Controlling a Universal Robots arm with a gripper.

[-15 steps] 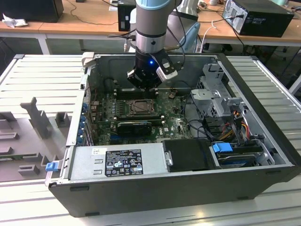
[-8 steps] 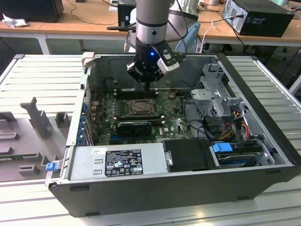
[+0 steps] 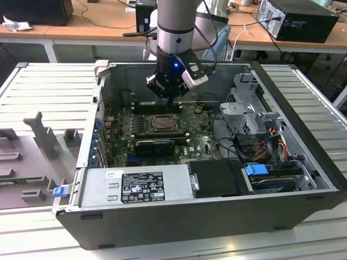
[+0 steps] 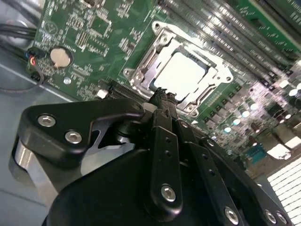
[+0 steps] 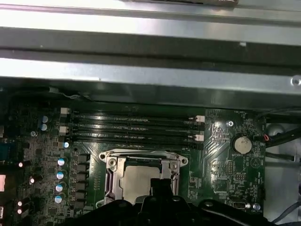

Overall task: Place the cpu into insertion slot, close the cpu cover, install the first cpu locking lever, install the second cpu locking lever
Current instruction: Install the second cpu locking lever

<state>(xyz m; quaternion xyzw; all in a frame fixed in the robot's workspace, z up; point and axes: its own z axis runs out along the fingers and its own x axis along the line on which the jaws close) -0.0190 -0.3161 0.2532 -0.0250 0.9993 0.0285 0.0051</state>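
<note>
CPU, a small flat square chip (image 4: 181, 74) with a pale silvery face, lies inside the insertion slot, the square motherboard socket with a grey metal surround (image 4: 141, 77), near the middle of the green motherboard (image 4: 80, 28) in the open dark computer case (image 3: 303, 179). In both wrist views the thin grey metal cover frame with a square window (image 5: 141, 157) appears to lie down around the chip, though I cannot tell whether it is fully seated, nor where the locking levers stand.

The black pincer (image 4: 162, 96) hangs just above the socket's far side, its fingertips (image 4: 165, 101) drawn together into a narrow point with nothing seen between them, so it looks clenched and empty. In the exterior view its tip shows over the black memory slots (image 3: 157, 106) behind the socket.

By my judgement the work is at the cover or a lever. Doing it well calls for pressing straight down on metal only, never on the chip's face, and keeping clear of the memory slots and the long black graphics card (image 3: 156, 145) beside the socket.
</note>
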